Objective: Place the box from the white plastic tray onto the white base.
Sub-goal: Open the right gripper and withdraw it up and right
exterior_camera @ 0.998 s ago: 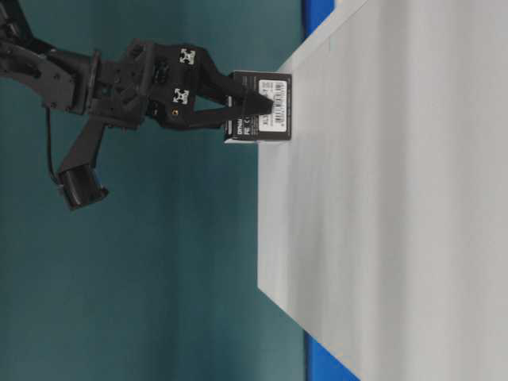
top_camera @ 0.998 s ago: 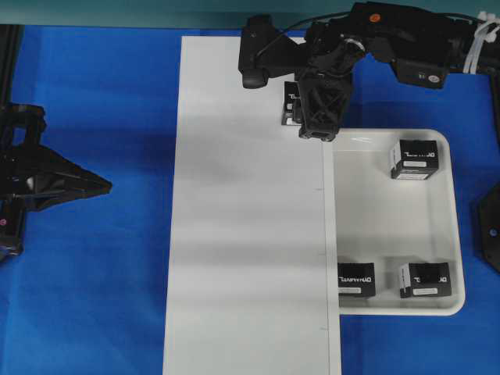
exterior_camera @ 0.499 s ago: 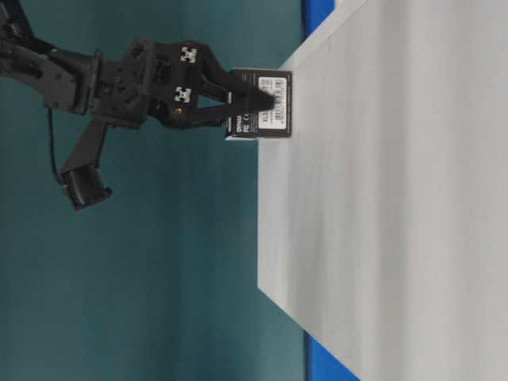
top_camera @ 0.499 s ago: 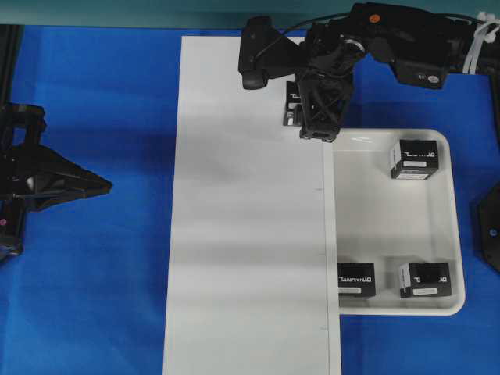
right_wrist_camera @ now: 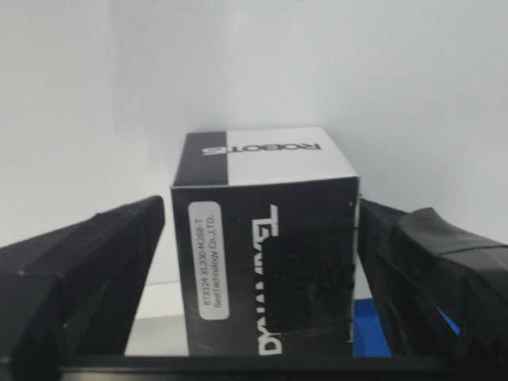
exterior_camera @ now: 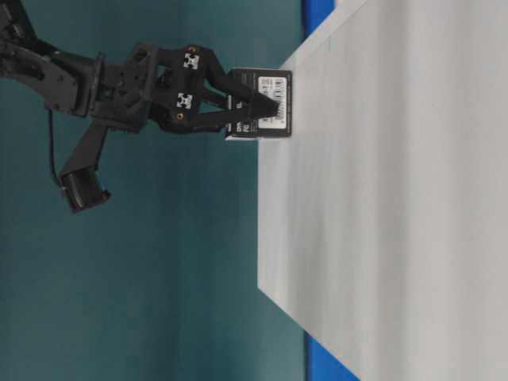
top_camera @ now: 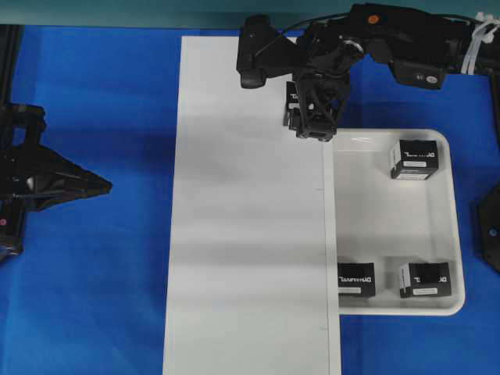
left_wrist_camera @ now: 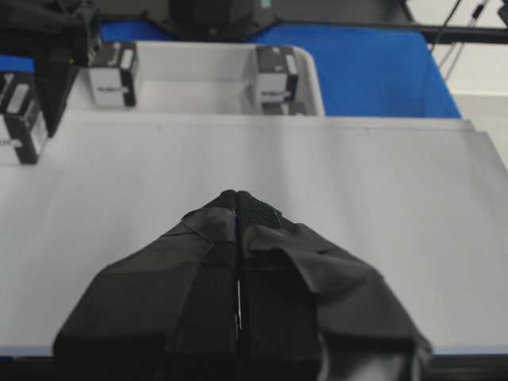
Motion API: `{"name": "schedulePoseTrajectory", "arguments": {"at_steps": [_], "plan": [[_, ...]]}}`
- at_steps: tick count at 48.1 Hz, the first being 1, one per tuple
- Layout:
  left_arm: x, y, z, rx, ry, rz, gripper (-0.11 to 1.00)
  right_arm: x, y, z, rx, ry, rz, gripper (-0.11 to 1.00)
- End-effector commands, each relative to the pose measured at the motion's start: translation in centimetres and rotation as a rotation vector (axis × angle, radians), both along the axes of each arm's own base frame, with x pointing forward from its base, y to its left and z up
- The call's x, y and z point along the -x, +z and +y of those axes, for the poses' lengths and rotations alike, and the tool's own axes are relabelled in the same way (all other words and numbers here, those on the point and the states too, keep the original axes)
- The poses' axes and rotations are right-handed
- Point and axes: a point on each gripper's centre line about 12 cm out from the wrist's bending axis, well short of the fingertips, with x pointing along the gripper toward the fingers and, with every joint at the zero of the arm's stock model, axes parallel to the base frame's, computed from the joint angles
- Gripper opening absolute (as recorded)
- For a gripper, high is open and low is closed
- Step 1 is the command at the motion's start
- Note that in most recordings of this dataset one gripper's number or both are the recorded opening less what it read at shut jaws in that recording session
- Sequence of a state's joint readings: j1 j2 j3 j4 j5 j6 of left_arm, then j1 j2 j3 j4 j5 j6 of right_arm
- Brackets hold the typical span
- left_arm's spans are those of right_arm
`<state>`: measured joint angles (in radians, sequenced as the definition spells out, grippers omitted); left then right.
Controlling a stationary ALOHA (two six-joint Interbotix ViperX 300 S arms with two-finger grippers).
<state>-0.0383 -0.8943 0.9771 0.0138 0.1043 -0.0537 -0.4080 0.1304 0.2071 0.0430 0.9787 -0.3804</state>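
One box (right_wrist_camera: 266, 266) sits on the white base (top_camera: 242, 234) between the lowered right gripper's (right_wrist_camera: 262, 278) spread, non-gripping fingers.

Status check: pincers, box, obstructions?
Right pincer open astride box on white base. Left pincer shut, idle. Nothing in the way.

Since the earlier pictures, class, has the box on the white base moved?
No. In the overhead view the box sits at the same spot near the white base's far right edge; only the right gripper around it has opened.
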Motion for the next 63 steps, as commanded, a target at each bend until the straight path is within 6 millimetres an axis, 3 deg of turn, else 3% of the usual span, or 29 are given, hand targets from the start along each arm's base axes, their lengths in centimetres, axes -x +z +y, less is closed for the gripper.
{"name": "schedulePoseTrajectory", "arguments": {"at_steps": [1, 19, 31, 63], "plan": [[-0.2, 0.7, 0.0, 0.005, 0.001, -0.017, -0.07, -0.5, 1.7, -0.2, 0.013, -0.008, -0.053, 0.99], [-0.1, 0.8, -0.1, 0.111, 0.015, -0.017, -0.07, -0.4, 8.9, 1.1, -0.072, -0.069, -0.312, 0.99], [0.8, 1.8, 0.0, 0.124, 0.019, -0.061, -0.07, 1.5, 12.8, 2.5, -0.101, -0.127, -0.551, 0.99], [1.6, 2.6, 0.6, 0.117, 0.040, -0.098, -0.07, 12.1, 15.4, 7.1, 0.010, -0.202, -0.937, 0.99]]}}
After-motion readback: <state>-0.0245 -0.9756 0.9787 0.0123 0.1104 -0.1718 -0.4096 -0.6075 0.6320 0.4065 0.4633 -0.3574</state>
